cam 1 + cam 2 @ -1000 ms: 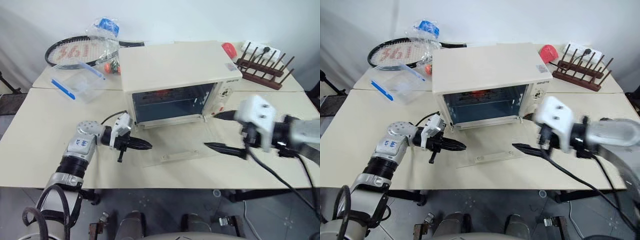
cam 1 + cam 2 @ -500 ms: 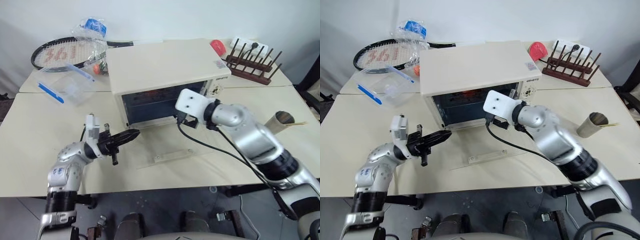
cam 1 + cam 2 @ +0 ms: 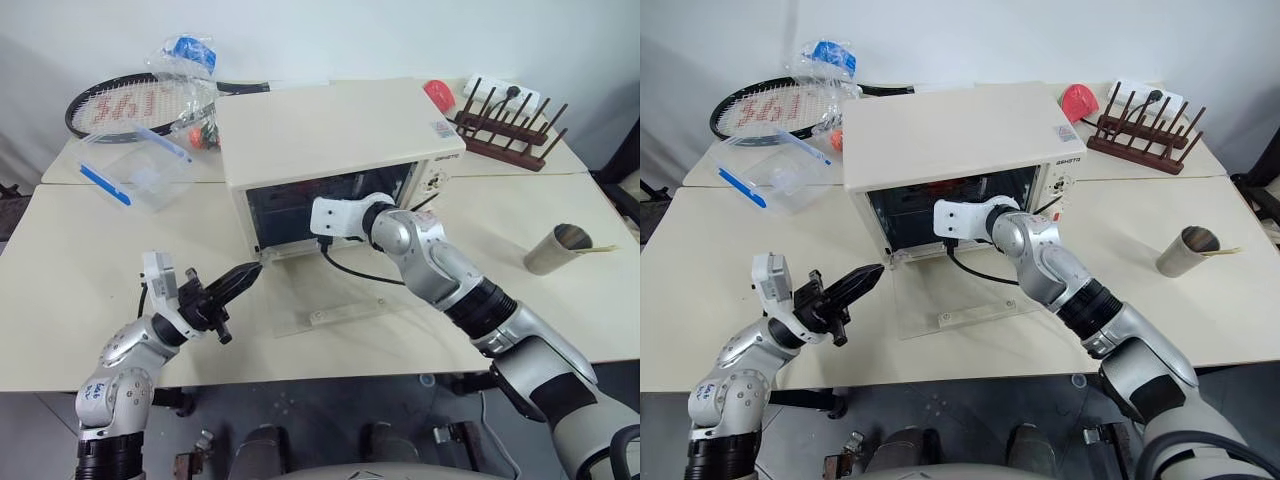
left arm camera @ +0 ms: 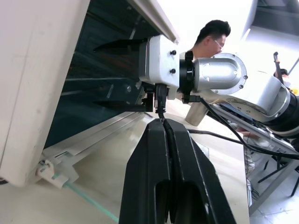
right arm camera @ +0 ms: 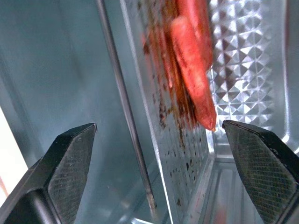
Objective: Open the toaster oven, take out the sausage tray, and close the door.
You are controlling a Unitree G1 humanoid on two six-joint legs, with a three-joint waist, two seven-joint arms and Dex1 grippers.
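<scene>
Right wrist view: sausage tray (image 5: 187, 154) long axis runs between spread fingers (image 5: 70, 163).

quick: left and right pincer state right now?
Left pincer: shut, holding nothing, by the open glass door.
Right pincer: open, empty, inside the cream-white toaster oven, facing the silver ridged sausage tray.

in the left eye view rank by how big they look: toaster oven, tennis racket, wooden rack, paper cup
1. toaster oven, plainly largest
2. tennis racket, partly hidden behind the plastic bag
3. wooden rack
4. paper cup, smallest

The racket and rack sit farther back than the cup, so their true sizes are underplayed.
</scene>
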